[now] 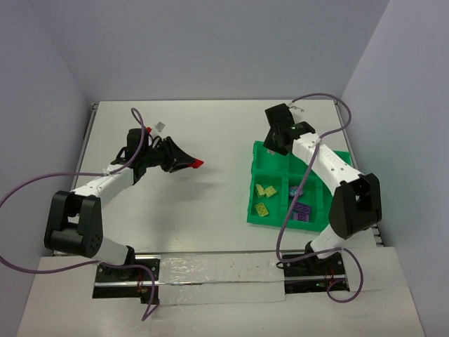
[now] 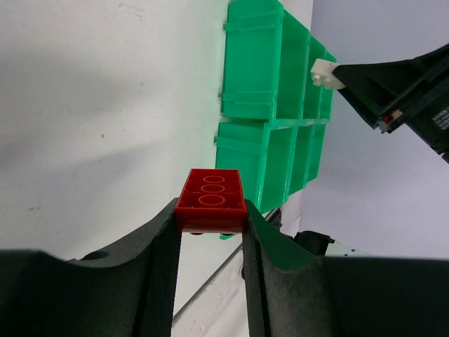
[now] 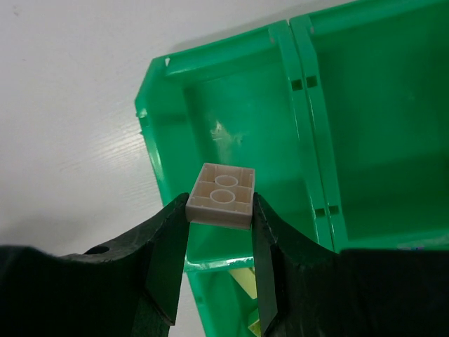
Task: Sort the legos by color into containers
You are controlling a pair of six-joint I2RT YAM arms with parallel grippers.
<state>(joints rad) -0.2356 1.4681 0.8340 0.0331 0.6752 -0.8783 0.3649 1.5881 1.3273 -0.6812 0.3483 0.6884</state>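
Black fingers [image 3: 168,239] crowd the bottom of the right wrist view, clamped narrow on a brick, and it's the same story on the left. Widest thing out there is the white counter [image 1: 210,210], with the green tray [image 3: 151,140] sitting on its right side. Right gripper [image 3: 219,207] hangs over the tray's far-left compartment [image 3: 231,119], which looks bare, pinching a pale brick [image 3: 223,191] by two sides, underside towards the camera. Left gripper [image 2: 210,214] is well apart from the tray, over open counter, holding a red brick [image 2: 212,195] the same way. Down in the tray, yellow-green bricks [image 1: 264,191] lie in the near-left compartment, with purple bricks [image 1: 302,210] in the one beside it.

So, the call for the right arm: that pale piece reads as no match for the yellow-green lot. I'd keep it over the far-left compartment, drop low inside the walls, then let go so it can't hop a divider. Red wants an empty compartment of its own, and the left arm should wait its turn rather than crowd in.
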